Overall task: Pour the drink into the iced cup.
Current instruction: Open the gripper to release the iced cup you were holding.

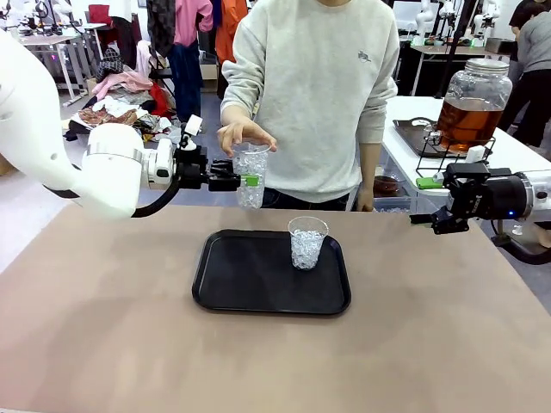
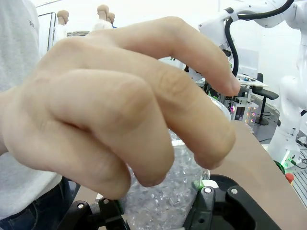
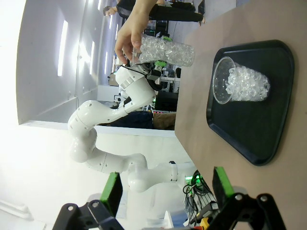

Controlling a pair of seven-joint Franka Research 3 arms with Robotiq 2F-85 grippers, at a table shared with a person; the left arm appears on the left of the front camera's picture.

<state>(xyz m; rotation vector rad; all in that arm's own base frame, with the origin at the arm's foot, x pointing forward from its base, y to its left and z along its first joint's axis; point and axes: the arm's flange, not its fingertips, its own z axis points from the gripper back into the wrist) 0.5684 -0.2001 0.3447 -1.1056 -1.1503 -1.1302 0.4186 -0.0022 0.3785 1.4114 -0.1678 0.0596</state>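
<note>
Near far edge of brown table [image 1: 103, 327], my left jaws were clamped on clear plastic cup packed with ice [image 1: 250, 182], person's hand [image 1: 244, 135] over its rim. Second clear iced cup [image 1: 307, 243] stood upright on black rectangular tray [image 1: 225, 284]. My right jaws hung wide open, empty, above table's right side. Amber-brown drink [image 1: 469, 120] sat in lidded glass jar [image 1: 485, 84] on white side table [image 1: 405, 110].

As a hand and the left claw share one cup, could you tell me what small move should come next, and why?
Probably hold still: the left claw is shut on the ice-filled cup in mid-air, and the person's hand grips its rim. Moving before it lets go could spill ice.
</note>
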